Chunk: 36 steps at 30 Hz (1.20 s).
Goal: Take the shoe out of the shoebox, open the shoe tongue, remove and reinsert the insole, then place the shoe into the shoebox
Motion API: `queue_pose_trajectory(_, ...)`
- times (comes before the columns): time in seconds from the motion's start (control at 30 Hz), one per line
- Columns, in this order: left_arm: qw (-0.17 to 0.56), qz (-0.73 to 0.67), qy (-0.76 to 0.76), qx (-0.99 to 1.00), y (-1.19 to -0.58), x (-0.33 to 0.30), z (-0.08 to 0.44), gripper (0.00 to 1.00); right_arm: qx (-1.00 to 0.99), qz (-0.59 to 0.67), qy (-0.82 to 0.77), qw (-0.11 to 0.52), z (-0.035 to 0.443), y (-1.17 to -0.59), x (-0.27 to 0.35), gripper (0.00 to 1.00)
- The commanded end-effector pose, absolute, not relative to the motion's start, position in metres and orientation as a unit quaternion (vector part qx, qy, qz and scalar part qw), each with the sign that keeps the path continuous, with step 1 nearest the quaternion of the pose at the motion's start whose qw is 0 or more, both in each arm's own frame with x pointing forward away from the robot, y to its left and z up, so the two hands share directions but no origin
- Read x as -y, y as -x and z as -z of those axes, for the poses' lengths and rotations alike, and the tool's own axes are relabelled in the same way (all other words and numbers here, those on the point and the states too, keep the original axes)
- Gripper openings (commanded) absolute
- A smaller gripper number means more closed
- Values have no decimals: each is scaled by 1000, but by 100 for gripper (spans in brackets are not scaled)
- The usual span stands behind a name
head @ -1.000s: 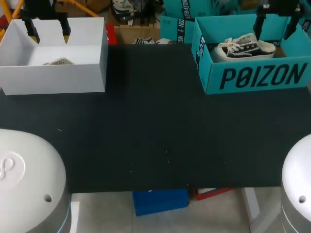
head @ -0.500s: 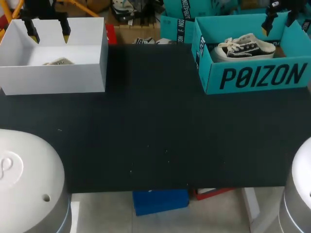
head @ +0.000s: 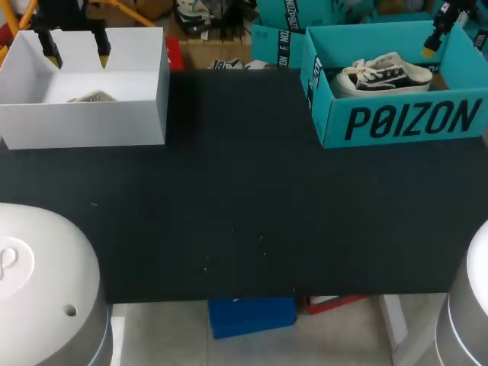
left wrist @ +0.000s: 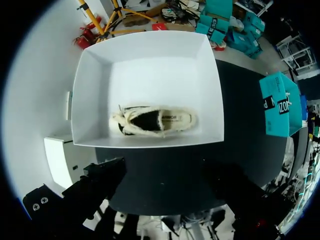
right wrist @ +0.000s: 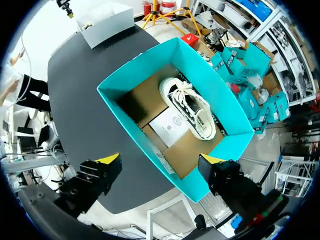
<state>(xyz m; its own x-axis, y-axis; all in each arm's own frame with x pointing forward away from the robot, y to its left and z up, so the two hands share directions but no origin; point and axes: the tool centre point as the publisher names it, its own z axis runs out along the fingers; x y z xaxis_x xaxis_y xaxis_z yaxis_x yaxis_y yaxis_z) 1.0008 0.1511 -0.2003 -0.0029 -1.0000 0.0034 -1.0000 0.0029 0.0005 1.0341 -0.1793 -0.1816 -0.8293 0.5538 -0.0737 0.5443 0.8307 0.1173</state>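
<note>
Right gripper (right wrist: 160, 162): fingers spread wide, nothing between them and no contact with any object. It hangs above the far right corner of the teal cardboard shoebox (head: 396, 122), which stands open at the far right of the black table (head: 244, 213).

Inside that shoebox lies the black-and-white canvas sneaker (right wrist: 192, 112). It rests on its sole with its white laces up, towards the far side of the box. A white paper sheet (right wrist: 172, 122) lies flat on the brown floor just beside it.

Left gripper (head: 77, 55): fingers likewise wide apart, holding nothing and touching nothing. It hangs over the far side of the white open-topped box (left wrist: 150, 60), which stands at the far left of the table, well apart from the teal shoebox.

The white box holds a cream fleece-lined shoe (left wrist: 152, 120). This shoe lies lengthwise along the near wall, with its dark opening facing up. In the left wrist view the gripper's yellow tips do not show.
</note>
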Motion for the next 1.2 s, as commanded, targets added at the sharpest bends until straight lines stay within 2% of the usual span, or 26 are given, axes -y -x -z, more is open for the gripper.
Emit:
queue_pose_trajectory(0.03, 1, 0, -707, 708, -1001, -151, 200, 100, -987, 101, 95, 76, 185, -1041, 177, 100)
queue_pose_trajectory(0.47, 1, 0, -707, 708, -1001, -151, 200, 100, -987, 93, 101, 79, 192, -1042, 175, 100)
queue_pose_trajectory(0.8, 1, 0, -707, 708, -1001, -151, 200, 100, -985, 61, 141, 75, 206, -1076, 169, 100)
queue_pose_trajectory(1.2, 1, 0, -707, 708, -1001, -151, 200, 100, -986, 35, 159, 40, 241, -1113, 157, 100)
